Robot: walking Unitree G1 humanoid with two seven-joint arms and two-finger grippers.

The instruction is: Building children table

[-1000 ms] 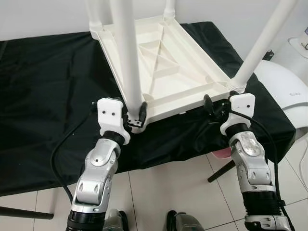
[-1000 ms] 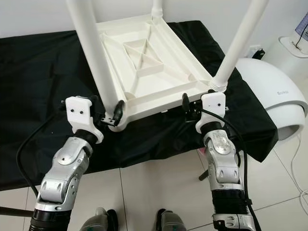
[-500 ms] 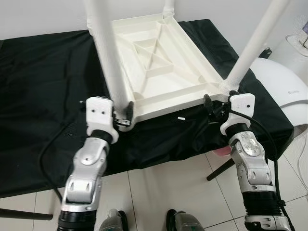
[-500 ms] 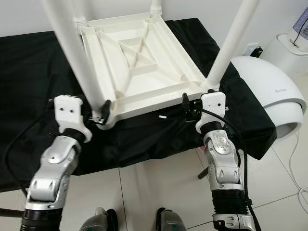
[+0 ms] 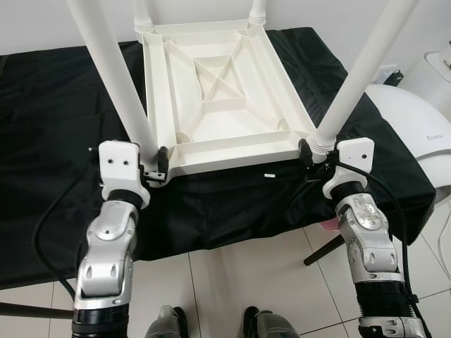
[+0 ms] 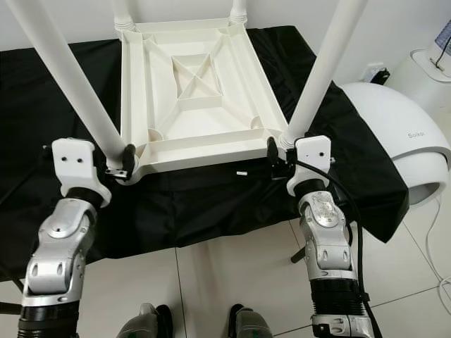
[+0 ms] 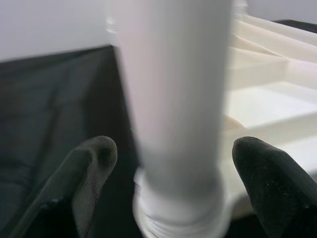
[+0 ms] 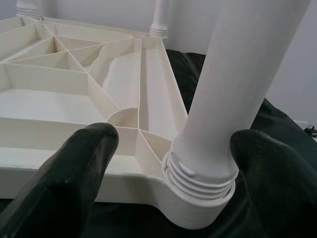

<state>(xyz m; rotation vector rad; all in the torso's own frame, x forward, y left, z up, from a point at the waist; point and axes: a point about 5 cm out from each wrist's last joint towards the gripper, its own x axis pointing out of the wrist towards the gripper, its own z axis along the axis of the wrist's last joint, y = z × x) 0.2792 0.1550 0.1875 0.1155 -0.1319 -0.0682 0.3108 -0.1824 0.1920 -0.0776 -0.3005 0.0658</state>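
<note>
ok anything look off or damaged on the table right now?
Nothing looks damaged. The white plastic children's table lies upside down on the black cloth, its white tube legs pointing up. A small white fleck lies on the cloth by the near edge; too small to identify. The left gripper and right gripper are at the near corners.

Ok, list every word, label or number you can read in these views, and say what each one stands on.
One short grey word on the side of the white domed appliance, to the robot's right of the black-covered table: too small and blurred to read for certain.
Upturned white children's table and its legs: no text visible.
</note>
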